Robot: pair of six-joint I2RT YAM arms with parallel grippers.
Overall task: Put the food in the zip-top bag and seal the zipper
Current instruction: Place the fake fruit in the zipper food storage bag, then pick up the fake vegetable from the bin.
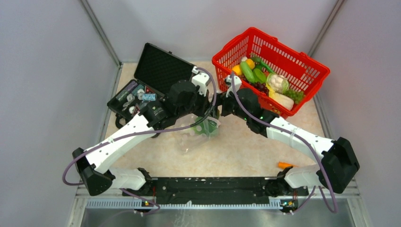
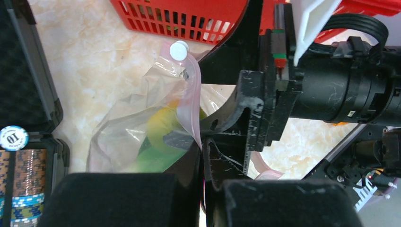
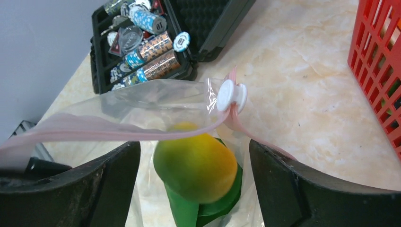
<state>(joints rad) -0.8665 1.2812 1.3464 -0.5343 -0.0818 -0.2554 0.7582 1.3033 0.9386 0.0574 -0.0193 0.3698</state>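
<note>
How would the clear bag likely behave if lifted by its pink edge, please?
The bag looks floppy: its film is wrinkled and its mouth sags. It would probably hang bottom-heavy, since the yellow fruit sits inside. The smooth film may be slippery.

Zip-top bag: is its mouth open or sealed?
Open: the pink zipper strips stand apart, the white slider at one end, a yellow-green fruit inside.

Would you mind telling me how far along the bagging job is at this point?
Done: a yellow-orange fruit and a green piece already sit inside the zip-top bag. In hand: the left gripper is shut on the bag's mouth edge, while the right gripper stands open around the fruit. Left: most food is in the red basket, an orange piece lies on the table, and the zipper is open.
</note>
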